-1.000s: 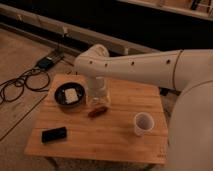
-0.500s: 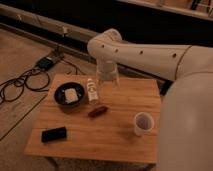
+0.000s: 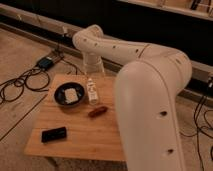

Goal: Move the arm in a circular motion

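Observation:
My arm (image 3: 150, 95) is a thick cream-white tube with small dark screw holes. It fills the right of the camera view and reaches up and left to a rounded joint (image 3: 87, 39). The ribbed clear gripper (image 3: 93, 69) hangs down from that joint. It is above the far edge of the wooden table (image 3: 80, 137), just behind a small white bottle (image 3: 92, 92), and holds nothing that I can see.
On the table are a dark bowl (image 3: 69, 94) with a pale piece in it, a brown snack (image 3: 97, 111) and a black phone (image 3: 53, 134). Cables (image 3: 20, 82) and a dark box (image 3: 46, 62) lie on the floor to the left. A dark wall runs behind.
The gripper has moved from over the table's middle to its far edge and shifted left. The big arm segment has swung nearer and now covers the table's right side and the white cup.

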### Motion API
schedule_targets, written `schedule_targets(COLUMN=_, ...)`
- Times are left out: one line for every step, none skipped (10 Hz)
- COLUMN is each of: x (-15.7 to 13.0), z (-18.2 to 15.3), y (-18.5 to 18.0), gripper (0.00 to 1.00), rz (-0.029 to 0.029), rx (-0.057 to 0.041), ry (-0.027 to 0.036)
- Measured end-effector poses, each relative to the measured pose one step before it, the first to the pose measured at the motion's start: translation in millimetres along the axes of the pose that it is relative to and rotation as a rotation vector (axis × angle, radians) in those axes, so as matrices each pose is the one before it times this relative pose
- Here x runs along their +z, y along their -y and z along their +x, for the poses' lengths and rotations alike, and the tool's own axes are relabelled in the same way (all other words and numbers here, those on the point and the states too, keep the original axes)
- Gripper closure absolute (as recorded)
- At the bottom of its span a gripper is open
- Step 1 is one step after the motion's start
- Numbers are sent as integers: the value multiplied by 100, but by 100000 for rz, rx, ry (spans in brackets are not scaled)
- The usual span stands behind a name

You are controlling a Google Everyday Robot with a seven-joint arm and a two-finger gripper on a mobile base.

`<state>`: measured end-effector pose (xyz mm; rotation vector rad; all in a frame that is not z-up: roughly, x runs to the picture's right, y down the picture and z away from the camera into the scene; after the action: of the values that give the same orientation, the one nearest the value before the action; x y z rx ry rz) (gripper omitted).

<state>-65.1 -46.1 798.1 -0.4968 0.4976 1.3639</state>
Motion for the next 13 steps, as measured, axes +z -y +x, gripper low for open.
schedule_targets(x=824, z=-593, y=-2453, gripper=35, rz=-855, rx=-4774, ry=-1258)
schedule_targets(x=509, z=-207, y=-2105, gripper=35, rz=-841, rx=-3999, ry=-798)
schedule_targets(x=497, z=221, y=-2783, gripper=35, rz=-775, rx=-5668, ry=-967)
schedule_targets(x=251, z=600, y=-2178, gripper=35, rz=-774, rx=-4501, ry=-899)
schedule_targets(x=56, z=626, y=-1706, gripper=35, rz=-377, rx=-3653, ry=-136)
schedule_targets(x=276, z=1385, y=-2197, gripper=35, rz=-339, rx=-5017, ry=-609)
schedule_targets(x=177, z=1741, y=-1860, gripper=35, rz=-398, rx=-3148, ry=-348)
schedule_targets(x=83, z=2510, y=-1653, gripper=35, rz=-43, rx=-2570, ry=-556)
schedule_targets(x=-1, z=1627, y=-652, gripper=35, rz=43, rx=-660, ry=-615)
schedule_targets(x=8, z=2549, y=-65, gripper=35, rz=695, rx=864, ry=-992)
schedule_targets(x=-158, z=2638, y=569, gripper=35, rz=-50, rx=3302, ry=-1255)
schedule_targets(x=-145, z=1979, y=1016, gripper=35, rz=-212, rx=4083, ry=-962)
schedule_targets(x=-202, z=1935, y=1549, gripper=35, rz=-444, rx=5540, ry=-688)
